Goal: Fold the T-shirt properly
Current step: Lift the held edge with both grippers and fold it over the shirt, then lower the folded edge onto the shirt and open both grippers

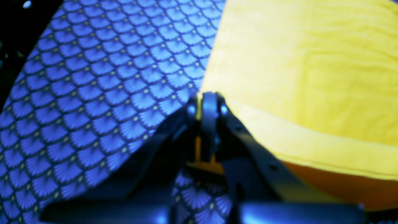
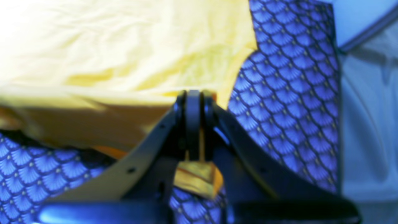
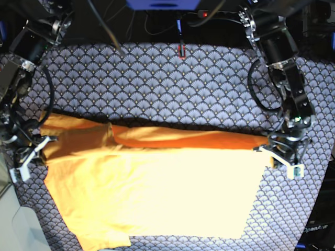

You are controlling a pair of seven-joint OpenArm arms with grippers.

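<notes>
The yellow-orange T-shirt (image 3: 157,193) lies spread over the near half of the table, and its far edge is raised in a long fold running from left to right. In the base view my left gripper (image 3: 268,150) is at the right end of that fold, and my right gripper (image 3: 45,141) is at the left end. Up close, the left gripper (image 1: 206,99) is shut on the T-shirt (image 1: 304,62) at its edge. The right gripper (image 2: 193,96) is likewise shut on the T-shirt (image 2: 108,46), with a tuft of cloth showing between its fingers.
A blue-grey scallop-patterned tablecloth (image 3: 157,83) covers the table around and behind the shirt. The table's edge and a pale floor (image 2: 367,109) lie just beyond the right gripper. Cables and a small red-rimmed object (image 3: 181,50) sit at the back edge.
</notes>
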